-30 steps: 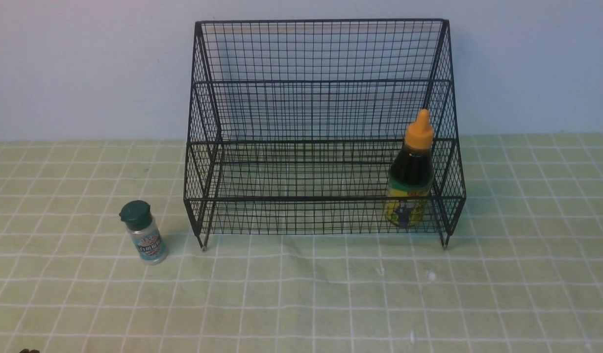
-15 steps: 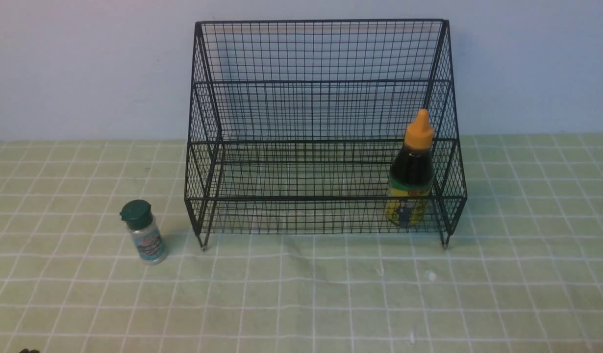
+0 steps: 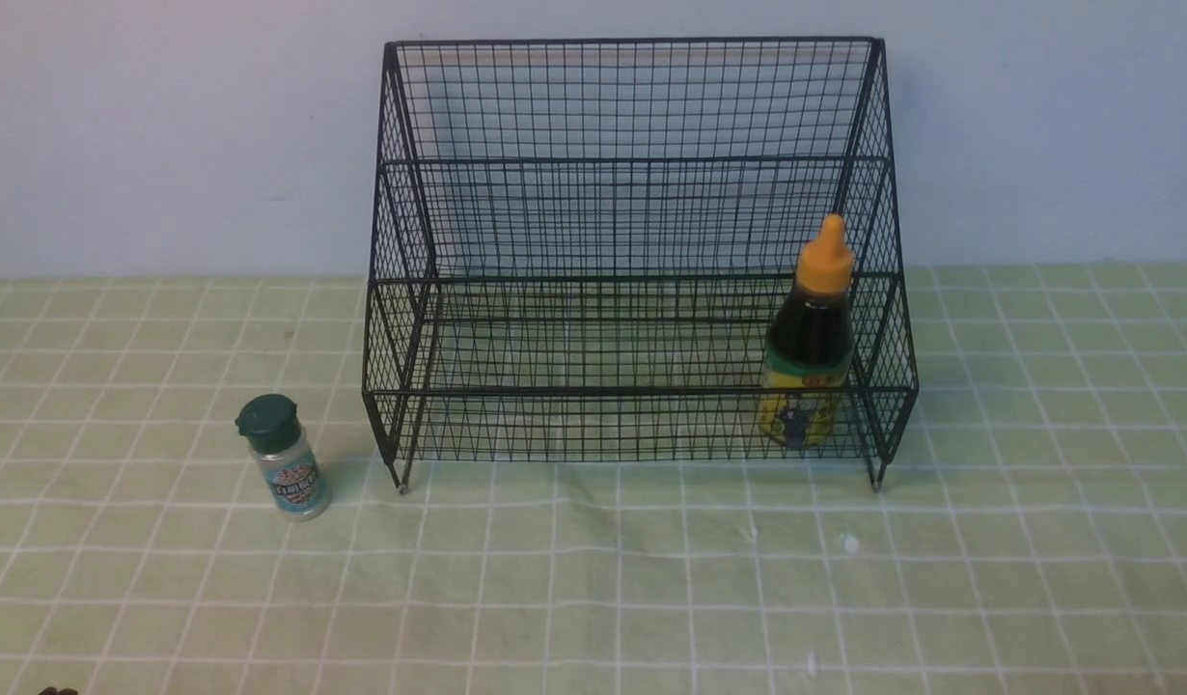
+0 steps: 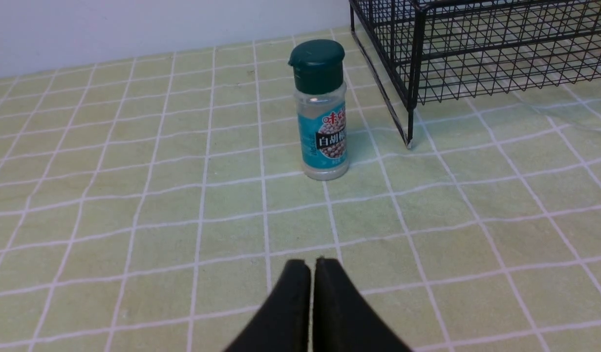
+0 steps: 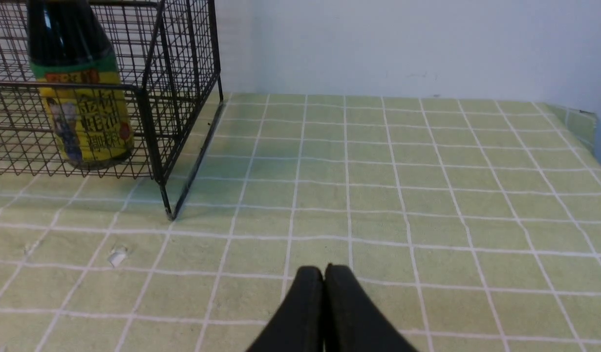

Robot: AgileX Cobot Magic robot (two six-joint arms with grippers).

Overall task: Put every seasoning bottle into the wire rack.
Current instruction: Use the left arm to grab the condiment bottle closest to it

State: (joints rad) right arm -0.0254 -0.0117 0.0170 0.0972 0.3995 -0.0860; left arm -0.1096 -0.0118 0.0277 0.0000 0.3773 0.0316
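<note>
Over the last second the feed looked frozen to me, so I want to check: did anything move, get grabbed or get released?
Only the right gripper moved, downward. The green-capped shaker still stands on the tablecloth left of the wire rack, the sauce bottle in its lower tier at the right end; left gripper and right gripper stay shut, empty.

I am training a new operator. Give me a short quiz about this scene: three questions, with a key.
1. True or false: the sauce bottle stands inside the wire rack.
2. Where is the green-capped shaker? A) on the rack's upper shelf B) on the tablecloth, outside the rack C) in a gripper
3. Fill in: the left gripper and the right gripper are both ____.
Key: 1 true; 2 B; 3 shut.
</note>
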